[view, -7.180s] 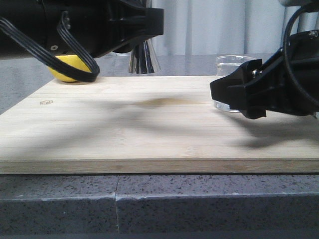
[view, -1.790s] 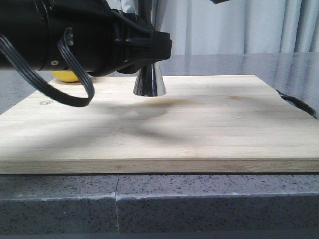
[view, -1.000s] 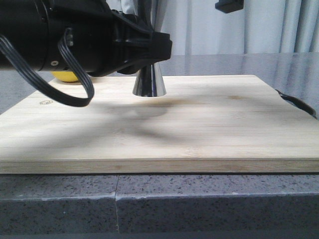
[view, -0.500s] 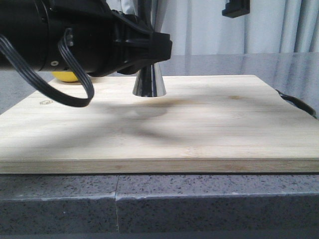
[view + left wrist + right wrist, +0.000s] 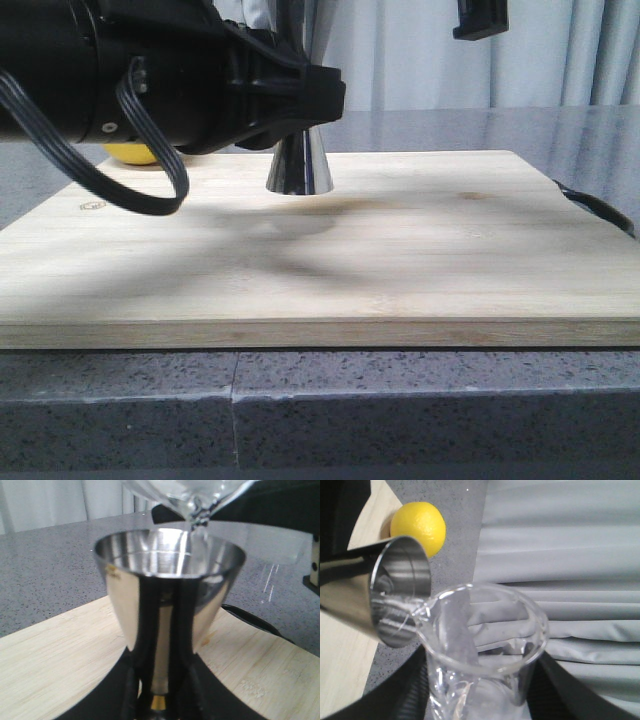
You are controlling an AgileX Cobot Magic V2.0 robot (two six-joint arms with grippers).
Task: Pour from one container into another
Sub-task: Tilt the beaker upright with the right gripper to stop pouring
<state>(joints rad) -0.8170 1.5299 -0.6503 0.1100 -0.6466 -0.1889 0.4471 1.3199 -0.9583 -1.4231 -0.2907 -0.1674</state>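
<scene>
Pouring is underway: over the wooden board [image 5: 400, 250], the left gripper [image 5: 157, 700] grasps the steel jigger [image 5: 167, 580] at its waist. Above and beyond, the right gripper [image 5: 480, 700] grasps the tilted glass beaker [image 5: 480, 645], lip over the jigger's mouth. Next, probably, more tilt, lip kept over the cup.

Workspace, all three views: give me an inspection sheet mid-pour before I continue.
Surface: wooden board on a speckled grey counter.
Job's things: beaker tilted, lip over the jigger mouth, liquid streaming in.
Clutter: lemon on the board's back-left corner.
Grippers: left gripper shut on the jigger's waist; right gripper shut on the beaker.
Cables: black cables loop off the left arm.
Surroundings: grey curtain behind.
</scene>
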